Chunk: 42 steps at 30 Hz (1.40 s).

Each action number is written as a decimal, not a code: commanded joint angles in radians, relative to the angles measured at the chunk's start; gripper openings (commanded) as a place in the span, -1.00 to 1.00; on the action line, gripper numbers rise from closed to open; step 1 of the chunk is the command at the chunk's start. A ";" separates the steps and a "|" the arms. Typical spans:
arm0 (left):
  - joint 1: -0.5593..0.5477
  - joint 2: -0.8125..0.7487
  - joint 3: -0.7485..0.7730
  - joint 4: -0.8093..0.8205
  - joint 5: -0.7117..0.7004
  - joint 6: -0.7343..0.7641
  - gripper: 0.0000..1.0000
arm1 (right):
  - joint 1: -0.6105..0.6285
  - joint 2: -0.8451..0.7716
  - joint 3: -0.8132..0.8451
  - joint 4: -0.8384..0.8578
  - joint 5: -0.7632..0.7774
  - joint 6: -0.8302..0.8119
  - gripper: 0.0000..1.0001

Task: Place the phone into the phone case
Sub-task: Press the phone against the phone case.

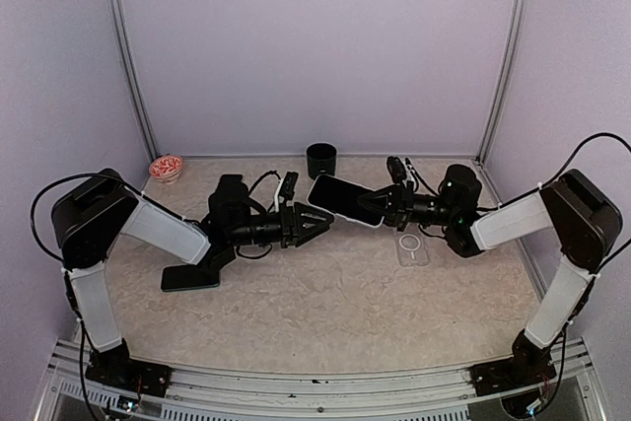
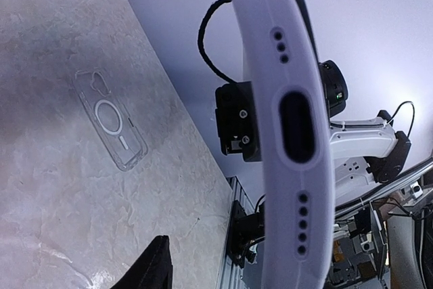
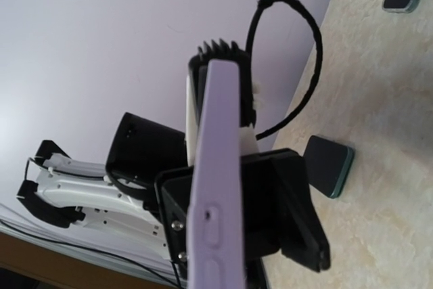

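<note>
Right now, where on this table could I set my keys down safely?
Freest: the broad near stretch of table, bordered at the back by the clear case and dark slab. Crowded: the back middle, around phone, cup, left gripper and right gripper.

Overhead; wrist views close, sharing phone (image 1: 342, 199)

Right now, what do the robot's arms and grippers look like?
Both the left arm and right arm have white links, bulky black joints and looping black cables. The left gripper and right gripper are black; small green lights glow near the right wrist.
</note>
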 commanded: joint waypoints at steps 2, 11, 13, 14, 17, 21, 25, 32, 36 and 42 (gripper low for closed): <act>-0.005 0.005 0.030 0.052 0.002 -0.017 -0.03 | 0.016 0.016 -0.008 0.091 -0.002 0.007 -0.93; -0.005 -0.003 0.025 0.016 -0.068 0.000 -0.03 | 0.028 0.033 0.000 0.087 0.003 0.003 -0.94; -0.005 -0.004 0.019 -0.003 -0.093 -0.002 -0.04 | 0.030 0.030 0.002 0.088 0.004 0.003 -0.94; -0.005 -0.009 0.012 -0.009 -0.107 -0.002 -0.03 | 0.030 0.028 0.003 0.082 0.004 -0.001 -0.94; -0.005 -0.018 -0.006 0.006 -0.128 -0.008 -0.02 | 0.032 0.020 0.017 0.035 0.010 -0.037 -0.94; -0.004 -0.007 -0.001 0.058 -0.111 -0.036 0.02 | 0.041 0.021 0.023 -0.020 0.019 -0.079 -0.95; -0.004 -0.011 0.004 0.066 -0.124 -0.036 0.02 | 0.045 0.038 0.012 0.025 0.013 -0.052 -0.95; -0.006 -0.042 -0.030 -0.023 -0.182 0.013 0.00 | 0.045 0.042 0.020 0.047 0.008 -0.037 -0.95; 0.001 -0.062 -0.095 0.086 -0.207 -0.019 -0.03 | 0.045 0.047 0.022 0.030 0.007 -0.052 -0.95; 0.002 -0.157 -0.150 0.037 -0.286 0.047 -0.06 | 0.044 0.060 0.021 0.042 0.005 -0.046 -0.95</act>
